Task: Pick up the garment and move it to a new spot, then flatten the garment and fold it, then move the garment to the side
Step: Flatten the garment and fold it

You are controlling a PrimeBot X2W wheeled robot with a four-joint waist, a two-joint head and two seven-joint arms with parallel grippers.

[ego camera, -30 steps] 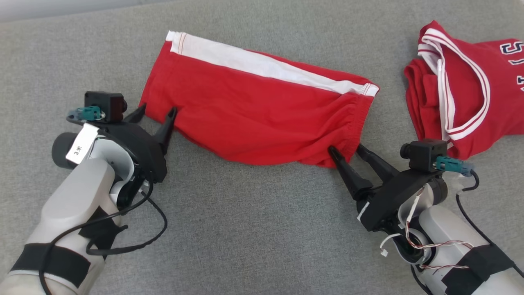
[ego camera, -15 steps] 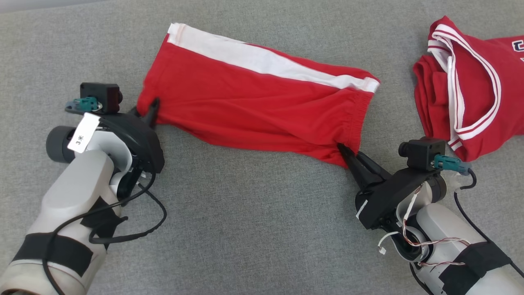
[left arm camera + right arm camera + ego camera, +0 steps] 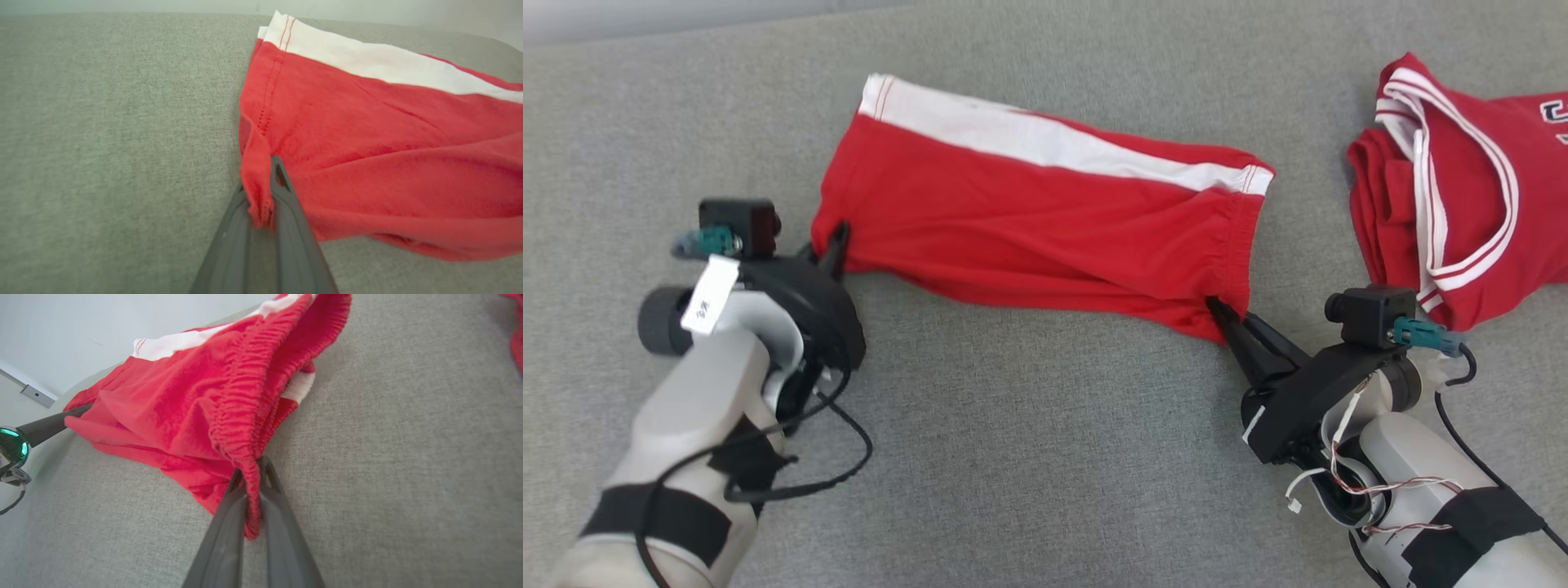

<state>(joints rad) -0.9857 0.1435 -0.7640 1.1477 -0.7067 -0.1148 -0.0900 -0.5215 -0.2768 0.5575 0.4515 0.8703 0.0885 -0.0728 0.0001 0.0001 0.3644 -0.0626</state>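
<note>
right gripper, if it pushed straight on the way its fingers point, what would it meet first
The right gripper is shut on the waistband corner of the red shorts with a white side stripe, so it would likely push straight into that cloth, with nothing else in between.

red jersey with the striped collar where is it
Head view, far right: the red jersey lies on the grey surface, apart from the red shorts to its left, beyond the right hand.

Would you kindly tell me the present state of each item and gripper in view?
red shorts: folded lengthwise, lying on the grey surface, near corners pinched.
left gripper: shut on the shorts' leg hem.
right gripper: shut on the shorts' waistband.
red jersey: bunched, lying apart at the right, untouched.
</note>
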